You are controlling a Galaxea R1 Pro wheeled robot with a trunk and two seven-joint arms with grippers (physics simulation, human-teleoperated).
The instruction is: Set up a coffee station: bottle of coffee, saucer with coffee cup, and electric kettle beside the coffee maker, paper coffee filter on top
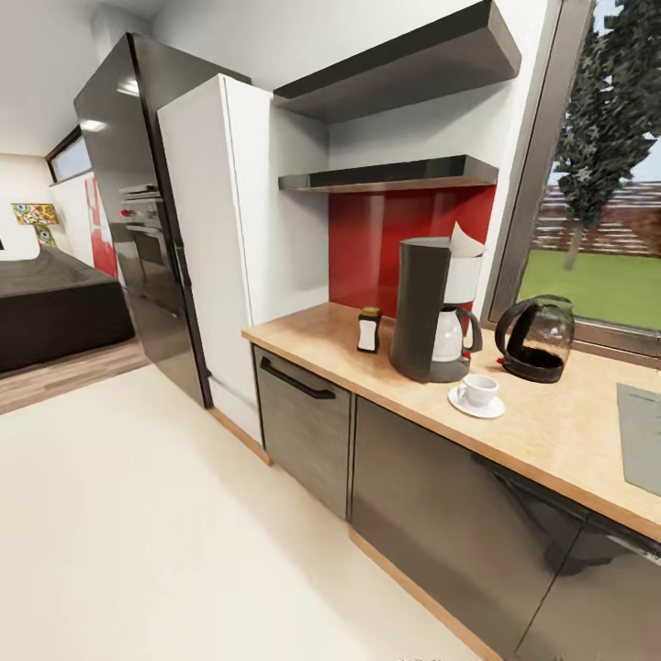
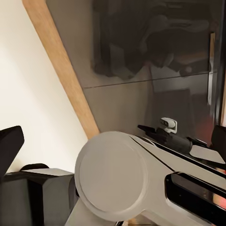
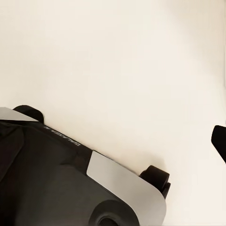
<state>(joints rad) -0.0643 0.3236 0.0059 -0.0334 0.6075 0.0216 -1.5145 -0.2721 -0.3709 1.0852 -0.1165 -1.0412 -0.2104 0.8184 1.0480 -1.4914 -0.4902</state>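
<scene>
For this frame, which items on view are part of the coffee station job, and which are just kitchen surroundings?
Job items:
coffee maker
paper coffee filter on top of it
bottle of coffee
coffee cup on the saucer
electric kettle
countertop

Surroundings:
shelves
oven
window
dark cabinet fronts

The counter point(image 1: 551, 431) has bare wood in front of the cup point(image 1: 477, 389) and out to the sink point(image 1: 640, 436). The bottle point(image 1: 369, 330), coffee maker point(image 1: 431, 308) and kettle point(image 1: 536, 338) crowd the back. A shelf point(image 1: 395, 174) hangs low above them.
</scene>
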